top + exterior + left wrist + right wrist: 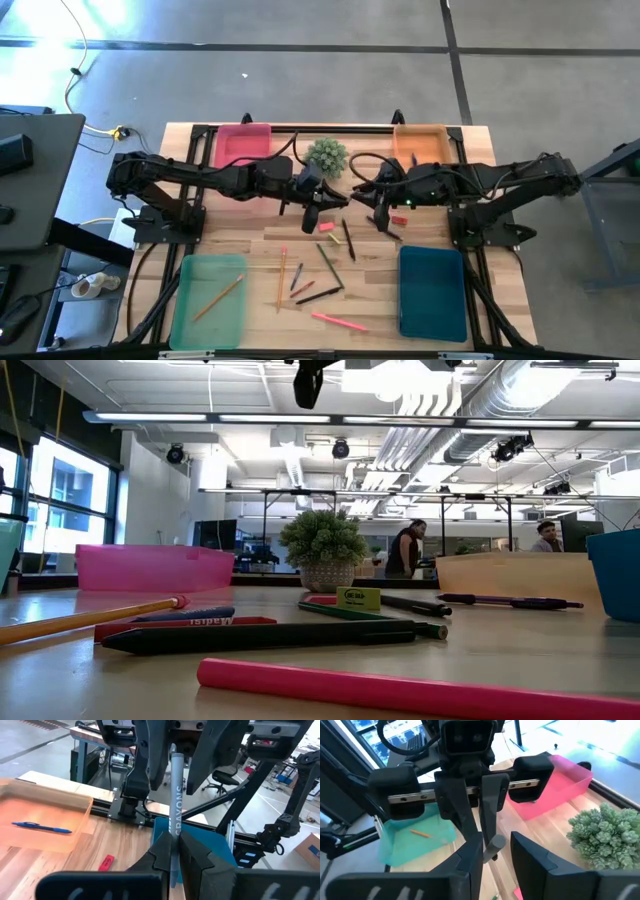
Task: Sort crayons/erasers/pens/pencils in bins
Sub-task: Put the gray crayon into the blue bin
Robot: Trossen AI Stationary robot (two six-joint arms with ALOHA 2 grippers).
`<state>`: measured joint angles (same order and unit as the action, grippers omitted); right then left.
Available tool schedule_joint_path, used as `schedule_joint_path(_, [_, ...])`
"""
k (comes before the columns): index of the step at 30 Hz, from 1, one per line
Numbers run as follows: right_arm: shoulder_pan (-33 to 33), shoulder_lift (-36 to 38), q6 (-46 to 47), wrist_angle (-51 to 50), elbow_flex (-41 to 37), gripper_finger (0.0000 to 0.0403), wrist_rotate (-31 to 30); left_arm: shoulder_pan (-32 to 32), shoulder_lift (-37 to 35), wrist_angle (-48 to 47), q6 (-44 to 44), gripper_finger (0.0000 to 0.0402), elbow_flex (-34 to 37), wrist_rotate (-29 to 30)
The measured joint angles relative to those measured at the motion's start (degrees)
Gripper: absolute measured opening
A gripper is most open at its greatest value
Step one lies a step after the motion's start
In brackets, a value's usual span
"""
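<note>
My left gripper [312, 207] is over the table's middle, shut on a grey-blue crayon [175, 805] marked CRAYONS. The crayon's free end [495, 842] points toward my right gripper [383, 214], which faces it from the table's right side with its fingers open. The high view shows the tips of the two grippers almost meeting. Pencils, pens and crayons [310, 275] lie loose on the wood near the table's front. A red eraser [398, 219] and a pink eraser [325, 227] lie in front of the grippers. My left gripper pinches the crayon between its two fingers near its back end [174, 851]. The crayon lies along the fingers and sticks out forward past their tips. The fingers point toward the table's right side. The crayon is lifted clear of the table.
The pink bin [243, 143] and the orange bin [420, 143], with a blue pen [40, 826] in it, stand at the far edge, with a small potted plant [326, 155] between them. The green bin [208, 300] holds an orange pencil. The teal bin [432, 292] is at the front right.
</note>
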<state>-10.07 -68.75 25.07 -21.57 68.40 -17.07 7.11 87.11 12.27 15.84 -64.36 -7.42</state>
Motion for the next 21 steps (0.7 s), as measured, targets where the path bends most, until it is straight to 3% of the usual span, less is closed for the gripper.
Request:
schedule_joint_path(10, [1.1,0.0,0.5,-0.3,0.0,0.0012,2.5,0.0,0.0,-0.3,-0.2,0.0006,0.0,0.2])
schedule_joint_path(21, [1.1,0.0,2.0,-2.8,0.0,0.0008,2.6,0.0,0.1,-1.3,-0.9,0.0021,0.0,1.2])
